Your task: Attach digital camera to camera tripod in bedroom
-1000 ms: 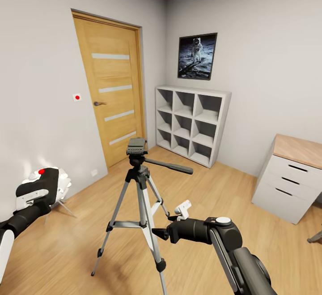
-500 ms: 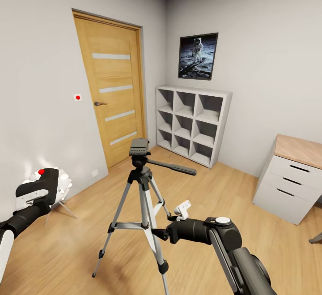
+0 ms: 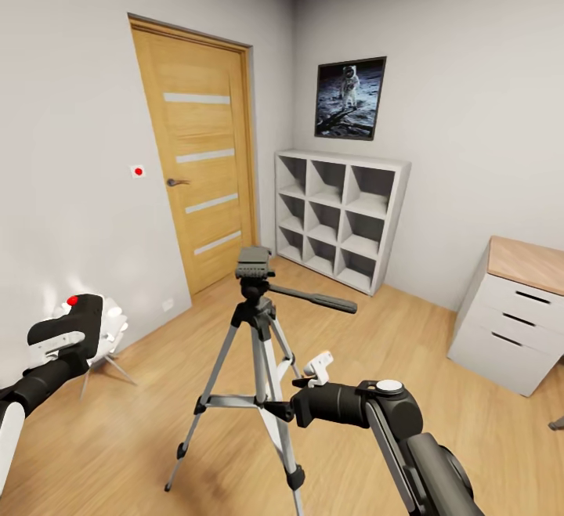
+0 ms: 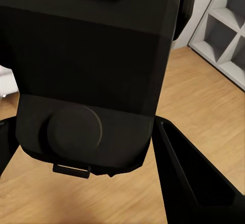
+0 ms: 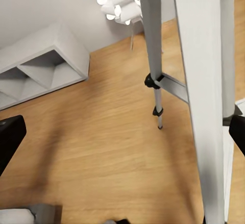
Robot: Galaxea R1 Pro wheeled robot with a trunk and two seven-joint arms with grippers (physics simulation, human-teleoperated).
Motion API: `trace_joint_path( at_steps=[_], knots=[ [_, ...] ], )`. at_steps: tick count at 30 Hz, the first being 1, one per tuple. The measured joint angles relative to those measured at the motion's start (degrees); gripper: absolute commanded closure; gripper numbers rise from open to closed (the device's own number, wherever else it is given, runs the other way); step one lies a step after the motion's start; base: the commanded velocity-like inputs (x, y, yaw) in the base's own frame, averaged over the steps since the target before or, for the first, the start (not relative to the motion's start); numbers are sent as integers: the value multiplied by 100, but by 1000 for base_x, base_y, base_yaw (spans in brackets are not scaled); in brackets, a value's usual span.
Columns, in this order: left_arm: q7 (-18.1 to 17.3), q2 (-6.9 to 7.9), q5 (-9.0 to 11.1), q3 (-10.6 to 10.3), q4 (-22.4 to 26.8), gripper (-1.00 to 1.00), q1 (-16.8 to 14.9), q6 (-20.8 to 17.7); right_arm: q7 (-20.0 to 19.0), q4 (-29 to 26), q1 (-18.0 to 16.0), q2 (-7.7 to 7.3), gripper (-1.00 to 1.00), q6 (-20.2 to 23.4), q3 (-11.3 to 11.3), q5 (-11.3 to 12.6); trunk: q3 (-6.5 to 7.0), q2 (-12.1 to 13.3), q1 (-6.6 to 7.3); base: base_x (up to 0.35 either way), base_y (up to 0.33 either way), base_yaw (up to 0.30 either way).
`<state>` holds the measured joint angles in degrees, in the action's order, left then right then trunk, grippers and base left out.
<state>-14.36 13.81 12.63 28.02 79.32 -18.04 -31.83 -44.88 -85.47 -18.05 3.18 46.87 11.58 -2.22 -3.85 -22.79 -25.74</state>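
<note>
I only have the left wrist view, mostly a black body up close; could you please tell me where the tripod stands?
Observer: The silver-legged, black-headed camera tripod stands on the light wood floor, to the right of the left gripper, which holds the small black digital camera.
Operator: Is its top free?
Observer: Yes, the tripod's black head carries nothing.
Operator: And the right gripper?
Observer: The right gripper sits low at the tripod, jaws open either side of one silver leg.

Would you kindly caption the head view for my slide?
Left hand holds the digital camera beside the camera tripod in the bedroom.
</note>
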Motion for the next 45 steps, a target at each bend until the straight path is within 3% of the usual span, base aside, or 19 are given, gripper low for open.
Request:
trace_joint_path(
  at_steps=[37, 45],
  knots=[
    [-32, -1, 4, -10, 0, 100, 1, -20, 17, 1, 9, -12, -100, -7, 7, -3, 0, 0, 0, 30, 2, 0],
    [-72, 56, -3, -68, 394, 100, -2, -439, 35, 41, 7, -3, -100, -31, 0, -11, 0, -1, 0, 0, 0, 0]
  ],
)
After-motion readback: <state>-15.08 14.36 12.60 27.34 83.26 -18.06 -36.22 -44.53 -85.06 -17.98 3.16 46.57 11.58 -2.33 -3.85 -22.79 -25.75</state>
